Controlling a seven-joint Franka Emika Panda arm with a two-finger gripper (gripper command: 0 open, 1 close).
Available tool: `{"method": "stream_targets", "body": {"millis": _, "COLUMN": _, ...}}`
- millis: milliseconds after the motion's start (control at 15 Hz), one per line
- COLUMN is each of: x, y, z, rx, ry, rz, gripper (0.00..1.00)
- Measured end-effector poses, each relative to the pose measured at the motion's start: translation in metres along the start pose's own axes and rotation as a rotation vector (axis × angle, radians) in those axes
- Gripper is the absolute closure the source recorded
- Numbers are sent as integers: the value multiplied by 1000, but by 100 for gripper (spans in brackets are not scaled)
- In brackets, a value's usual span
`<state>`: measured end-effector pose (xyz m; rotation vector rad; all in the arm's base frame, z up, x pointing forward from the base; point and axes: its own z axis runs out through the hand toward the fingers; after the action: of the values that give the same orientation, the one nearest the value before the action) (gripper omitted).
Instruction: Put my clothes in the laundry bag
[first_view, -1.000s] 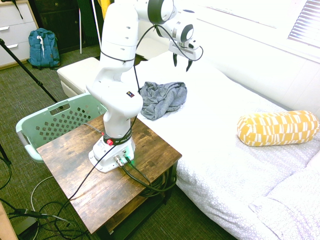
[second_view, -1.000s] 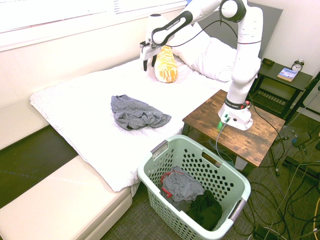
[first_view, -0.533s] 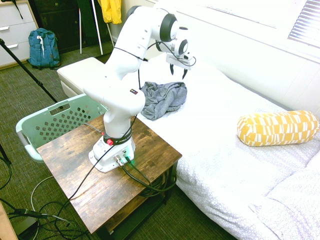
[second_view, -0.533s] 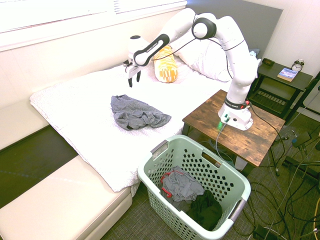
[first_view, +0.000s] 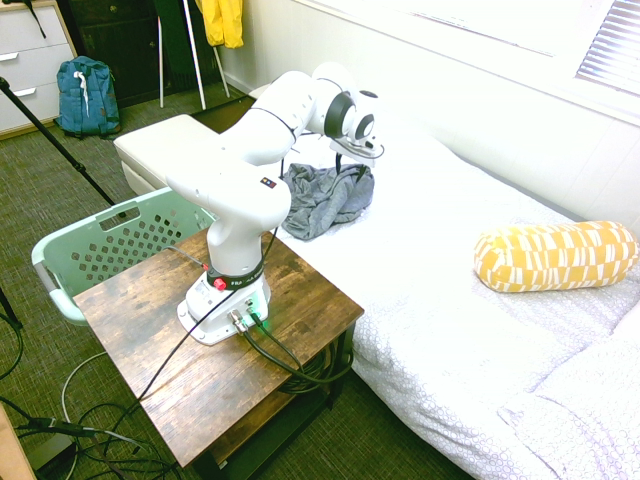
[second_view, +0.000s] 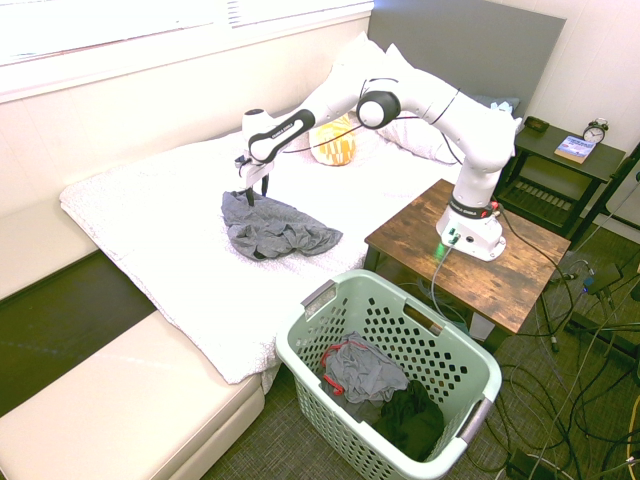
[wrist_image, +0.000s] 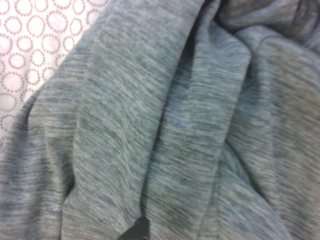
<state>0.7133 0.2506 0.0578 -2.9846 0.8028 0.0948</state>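
Since half a second ago the arm has swung lower and folded forward, bringing the gripper (second_view: 245, 193) from above the bed (second_view: 170, 240) down onto the far edge of the clothes (second_view: 272, 226), a crumpled grey-blue heap on the white cover beside the wooden table (second_view: 500, 270). No print on the arm can be read, and the fingers are spread. The wrist view is filled with grey fabric folds, while the laundry bag (second_view: 470, 365) stands on the floor, already holding other garments.
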Motion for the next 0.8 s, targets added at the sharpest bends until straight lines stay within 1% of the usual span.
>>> {"method": "stream_targets", "body": {"millis": 267, "x": -2, "y": -3, "z": 47, "rx": -32, "ry": -40, "rz": -4, "gripper": 0}}
{"method": "stream_targets", "body": {"millis": 467, "x": -24, "y": -14, "z": 79, "rx": -75, "ry": -54, "rz": -46, "gripper": 0}}
{"method": "stream_targets", "body": {"millis": 533, "x": -28, "y": -17, "z": 79, "rx": -80, "ry": -47, "rz": -55, "gripper": 100}}
{"method": "stream_targets", "body": {"millis": 800, "x": -23, "y": -17, "z": 72, "rx": -74, "ry": -39, "rz": -50, "gripper": 100}}
